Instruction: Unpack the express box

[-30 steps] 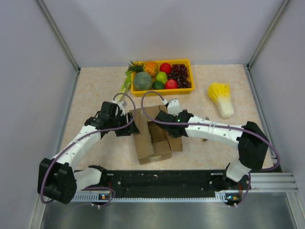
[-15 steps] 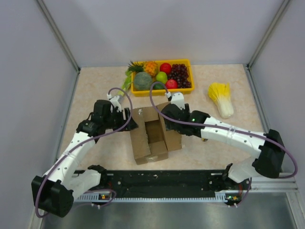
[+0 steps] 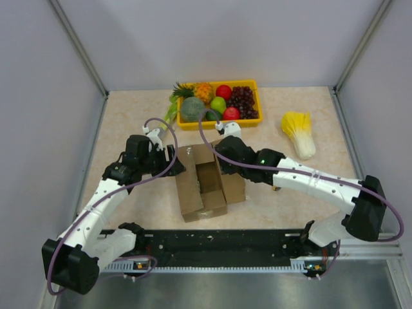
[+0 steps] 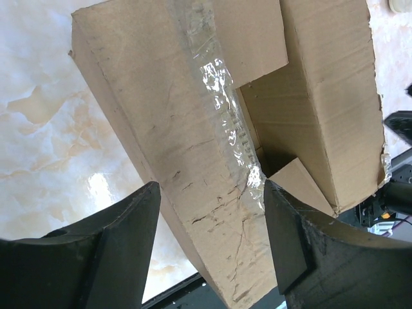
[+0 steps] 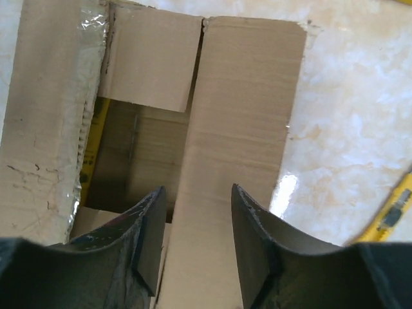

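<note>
Both grippers work at the flaps of the express box (image 3: 193, 190). The left gripper (image 4: 209, 193) stands with its jaws apart over the taped left flap (image 4: 161, 129), clamping nothing. The right gripper (image 5: 197, 193) has its fingers narrowed astride the right flap (image 5: 238, 116), and I cannot tell whether they pinch the cardboard or only hang above it. Outward from them, the box sits on the surface (image 3: 129, 116) in the middle, between the two arms and just on the near side of the yellow fruit tray (image 3: 257, 103); a cabbage (image 3: 299, 132) lies well apart to the right. Opening looks largely done: the tape seam is split, only the right long flap is swung outward and the cavity faces straight up. The short end flaps (image 5: 151, 64) lean partly over the opening, and a sliver of something yellow (image 5: 93, 132) shows inside against the left wall. Emptying appears to be what is left, since that item remains within. The long axis of the box runs from the arms' bases toward the far wall, with its far end canted slightly to the left.
</note>
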Controlling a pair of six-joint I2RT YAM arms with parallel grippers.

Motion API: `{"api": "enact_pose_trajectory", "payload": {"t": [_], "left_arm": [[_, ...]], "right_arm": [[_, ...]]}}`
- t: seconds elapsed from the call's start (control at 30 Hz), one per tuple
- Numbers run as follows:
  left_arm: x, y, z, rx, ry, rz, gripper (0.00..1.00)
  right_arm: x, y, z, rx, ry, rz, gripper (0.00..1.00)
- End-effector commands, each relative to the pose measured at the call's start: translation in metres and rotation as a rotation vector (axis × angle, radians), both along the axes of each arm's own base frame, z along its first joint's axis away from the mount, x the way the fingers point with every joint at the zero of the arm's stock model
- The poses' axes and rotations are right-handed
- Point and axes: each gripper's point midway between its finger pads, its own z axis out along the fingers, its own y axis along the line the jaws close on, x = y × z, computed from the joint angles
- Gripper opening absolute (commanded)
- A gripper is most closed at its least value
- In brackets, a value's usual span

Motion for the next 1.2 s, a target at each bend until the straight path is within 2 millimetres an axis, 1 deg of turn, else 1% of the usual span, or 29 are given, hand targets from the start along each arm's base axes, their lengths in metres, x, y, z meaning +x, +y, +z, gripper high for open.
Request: {"api": "enact_pose_trajectory", "payload": {"t": [0.0, 0.03, 0.07, 0.13, 0.23, 0.3, 0.33, 0.4, 0.43, 0.53, 0.6, 0.63, 0.7, 0.73, 0.77, 0.8, 0.83, 0.87, 0.9, 0.93, 0.97, 1.0, 1.03, 1.07, 1.1, 1.17], "left_arm": [[0.008, -0.002, 0.019, -0.030, -0.068, 0.007, 0.71], [0.008, -0.003, 0.019, -0.036, -0.066, 0.009, 0.72], [0.008, -0.003, 0.019, -0.039, -0.067, 0.007, 0.72], [0.007, -0.003, 0.016, -0.038, -0.057, 0.015, 0.73], [0.008, -0.003, 0.015, -0.041, -0.049, 0.019, 0.75], [0.007, -0.004, 0.013, -0.039, -0.045, 0.022, 0.75], [0.008, -0.002, 0.011, -0.029, -0.045, 0.031, 0.75], [0.010, 0.000, 0.009, -0.014, -0.037, 0.053, 0.75], [0.013, 0.004, 0.006, 0.005, -0.033, 0.086, 0.76], [0.014, 0.008, -0.003, 0.033, -0.004, 0.133, 0.76], [0.016, 0.011, -0.006, 0.063, 0.007, 0.169, 0.76], [0.016, 0.013, -0.011, 0.083, 0.027, 0.180, 0.77], [0.019, 0.012, -0.009, 0.114, 0.014, 0.207, 0.77], [0.019, 0.011, -0.011, 0.132, 0.014, 0.216, 0.77], [0.015, 0.006, -0.012, 0.159, 0.007, 0.207, 0.77], [0.021, 0.011, -0.010, 0.202, -0.022, 0.257, 0.78], [0.021, 0.010, -0.012, 0.227, -0.028, 0.261, 0.78], [0.018, 0.002, -0.012, 0.248, -0.041, 0.240, 0.79], [0.020, 0.002, -0.010, 0.268, -0.059, 0.250, 0.79], [0.019, -0.003, -0.012, 0.289, -0.059, 0.234, 0.79], [0.021, -0.005, -0.008, 0.300, -0.069, 0.236, 0.80], [0.022, -0.001, -0.012, 0.344, -0.064, 0.263, 0.80], [0.021, -0.005, -0.011, 0.355, -0.067, 0.258, 0.80], [0.022, -0.006, -0.009, 0.361, -0.069, 0.268, 0.80], [0.022, -0.007, -0.012, 0.369, -0.052, 0.285, 0.80], [0.023, -0.011, -0.011, 0.377, -0.061, 0.299, 0.80]], "right_arm": [[0.003, 0.016, -0.021, 0.002, 0.039, 0.023, 0.48], [0.003, 0.017, -0.026, -0.001, 0.046, 0.023, 0.52], [0.003, 0.020, -0.036, -0.015, 0.057, 0.025, 0.60], [0.005, 0.019, -0.046, -0.033, 0.071, 0.014, 0.67], [0.004, 0.020, -0.064, -0.054, 0.104, 0.000, 0.68], [0.001, 0.023, -0.072, -0.044, 0.131, -0.002, 0.68], [-0.002, 0.023, -0.078, -0.041, 0.144, -0.001, 0.66], [-0.007, 0.031, -0.081, -0.001, 0.169, 0.016, 0.60], [-0.007, 0.035, -0.084, 0.013, 0.175, 0.024, 0.57], [-0.010, 0.040, -0.088, 0.032, 0.199, 0.026, 0.51], [-0.009, 0.039, -0.088, 0.039, 0.203, 0.005, 0.42], [-0.009, 0.038, -0.088, 0.044, 0.203, -0.014, 0.33], [-0.009, 0.034, -0.086, 0.068, 0.214, -0.068, 0.24], [-0.010, 0.034, -0.085, 0.080, 0.220, -0.081, 0.16], [-0.012, 0.035, -0.084, 0.099, 0.230, -0.095, 0.13], [-0.011, 0.035, -0.083, 0.101, 0.224, -0.105, 0.10], [-0.013, 0.035, -0.084, 0.100, 0.224, -0.109, 0.07], [-0.012, 0.035, -0.083, 0.105, 0.224, -0.119, 0.06], [-0.012, 0.035, -0.084, 0.106, 0.224, -0.126, 0.05], [-0.013, 0.035, -0.083, 0.109, 0.226, -0.127, 0.03], [-0.012, 0.035, -0.083, 0.117, 0.226, -0.138, 0.03], [-0.012, 0.035, -0.083, 0.118, 0.227, -0.141, 0.02], [-0.013, 0.036, -0.084, 0.126, 0.232, -0.150, 0.00], [-0.012, 0.035, -0.084, 0.129, 0.232, -0.157, 0.00], [-0.012, 0.036, -0.083, 0.134, 0.232, -0.160, 0.00], [-0.011, 0.037, -0.082, 0.146, 0.230, -0.170, 0.00]]}}
